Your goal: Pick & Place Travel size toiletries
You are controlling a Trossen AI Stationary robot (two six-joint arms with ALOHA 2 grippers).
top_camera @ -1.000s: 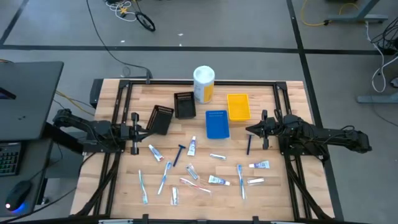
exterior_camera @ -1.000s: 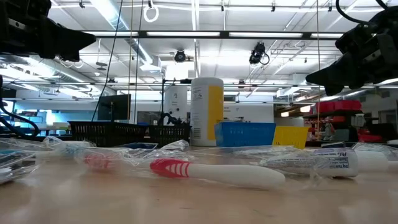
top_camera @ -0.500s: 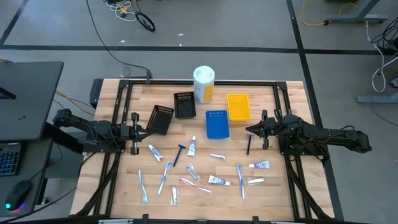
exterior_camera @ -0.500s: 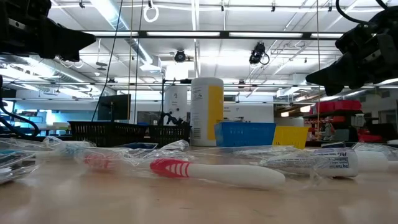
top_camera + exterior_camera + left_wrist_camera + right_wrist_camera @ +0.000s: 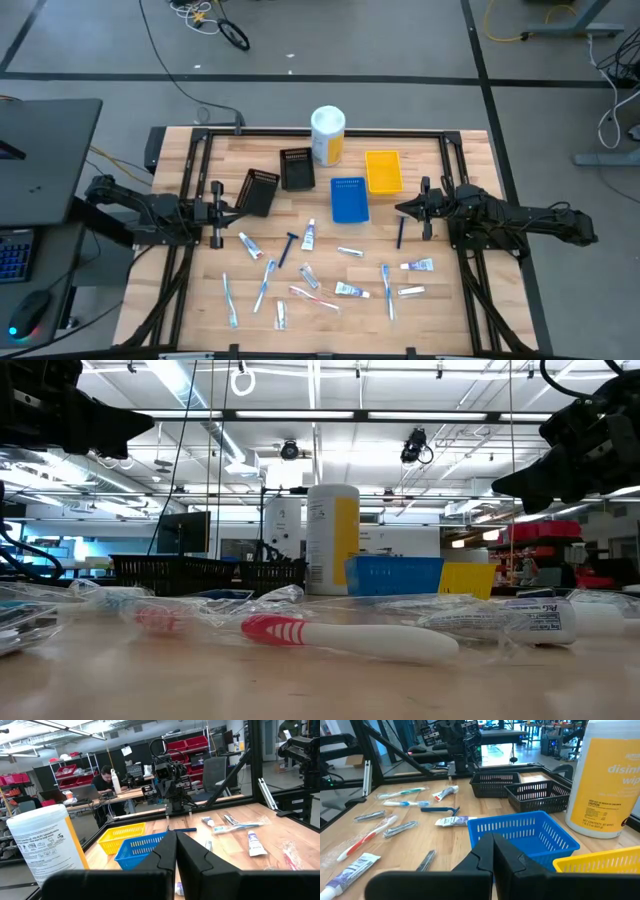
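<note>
My left claw (image 5: pixel 216 213) hangs clenched at 9 o'clock, my right claw (image 5: pixel 424 209) clenched at 3 o'clock, both holding nothing. The travel size toiletries (image 5: pixel 310 277) lie scattered toward 6 o'clock on the worktop (image 5: pixel 440 310), a dark blue razor (image 5: pixel 400 231) just beside my right claw.

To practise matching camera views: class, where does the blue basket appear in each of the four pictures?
High view: blue basket at table centre, beside the yellow basket.
Low view: behind the toiletries, right of the canister.
Left wrist view: lower left, before the yellow basket.
Right wrist view: centre foreground.
Shared landmark: the canister.
</note>
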